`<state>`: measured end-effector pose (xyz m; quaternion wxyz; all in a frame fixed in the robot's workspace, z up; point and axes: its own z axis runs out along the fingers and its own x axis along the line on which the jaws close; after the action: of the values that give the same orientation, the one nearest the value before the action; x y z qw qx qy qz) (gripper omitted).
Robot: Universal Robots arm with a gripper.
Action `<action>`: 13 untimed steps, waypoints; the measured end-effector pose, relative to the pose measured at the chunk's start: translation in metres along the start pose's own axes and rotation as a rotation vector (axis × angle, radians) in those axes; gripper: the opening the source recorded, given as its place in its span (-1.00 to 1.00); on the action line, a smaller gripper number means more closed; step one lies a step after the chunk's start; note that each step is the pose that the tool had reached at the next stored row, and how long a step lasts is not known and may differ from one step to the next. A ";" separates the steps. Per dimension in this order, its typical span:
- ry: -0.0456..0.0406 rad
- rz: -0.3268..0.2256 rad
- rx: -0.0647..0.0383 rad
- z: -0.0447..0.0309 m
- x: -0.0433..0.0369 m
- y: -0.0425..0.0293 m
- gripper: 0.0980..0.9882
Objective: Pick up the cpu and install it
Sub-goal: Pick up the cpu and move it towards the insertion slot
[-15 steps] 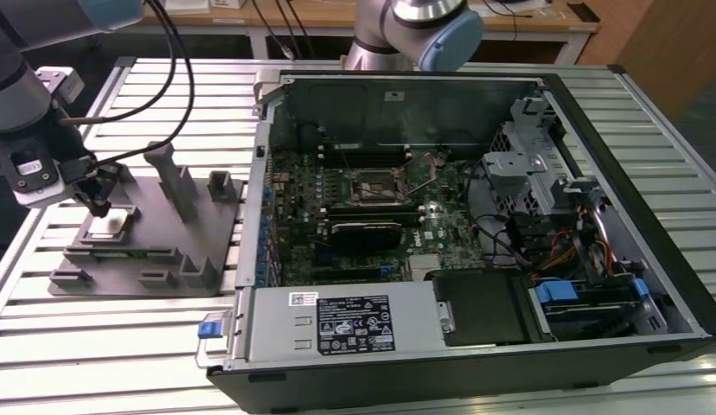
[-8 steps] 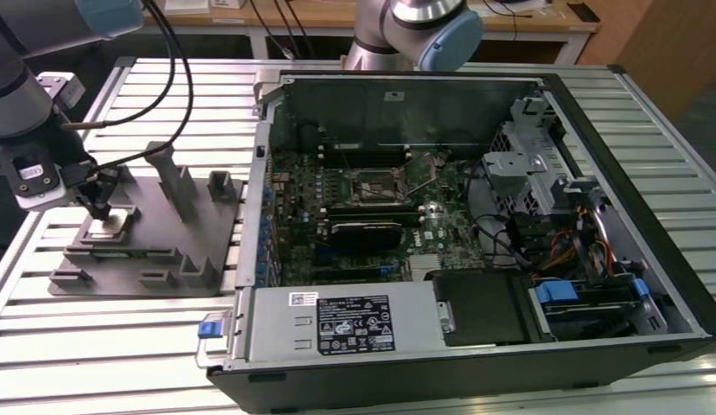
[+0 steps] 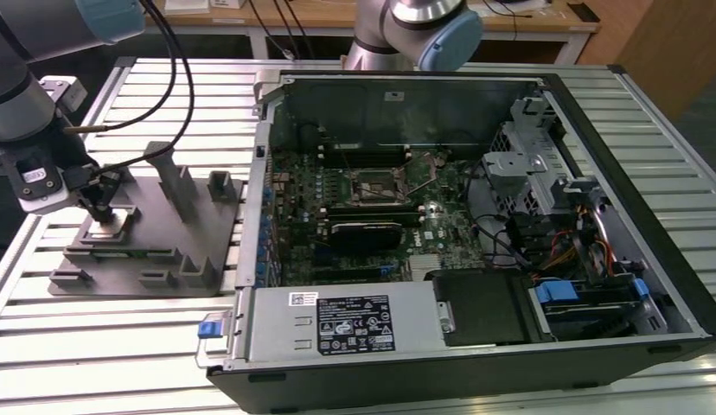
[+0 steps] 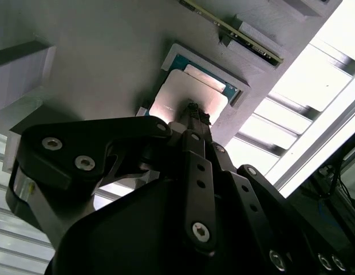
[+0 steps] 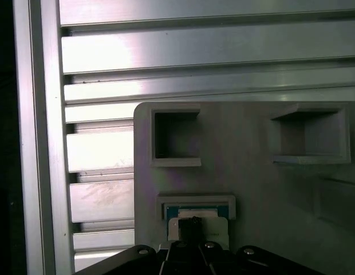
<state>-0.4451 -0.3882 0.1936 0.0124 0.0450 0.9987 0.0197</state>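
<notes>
The cpu (image 4: 192, 91) is a flat silvery square with a thin green rim. It lies in a shallow pocket of the grey plastic fixture (image 3: 150, 251) at the exterior view's left. My gripper (image 3: 101, 210) stands straight above that pocket, reaching down to it. In the second wrist view the gripper (image 4: 192, 107) has its dark fingers drawn together to one tip, which sits at the cpu's top face. The first wrist view shows the cpu (image 5: 215, 228) partly covered by the gripper (image 5: 190, 224). I cannot tell whether the tip presses on the chip.
An open computer case (image 3: 589, 112) lies on the slatted aluminium table (image 3: 127, 346), with the motherboard's empty socket (image 3: 387, 181) near its middle and a black block (image 3: 364, 235) below it. Upright posts (image 3: 174, 186) rise from the fixture beside my gripper. A second arm (image 3: 422, 26) stands behind the case.
</notes>
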 end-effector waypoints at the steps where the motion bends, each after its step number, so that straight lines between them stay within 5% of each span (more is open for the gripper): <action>1: 0.0000 0.000 0.000 0.0000 0.0000 0.0000 -0.98; 10: 0.0000 0.000 0.000 0.0002 0.0000 0.0000 -0.96; 13: 0.0000 0.000 0.000 0.0002 0.0000 0.0000 -0.69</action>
<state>-0.4450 -0.3882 0.1934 0.0124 0.0449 0.9987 0.0197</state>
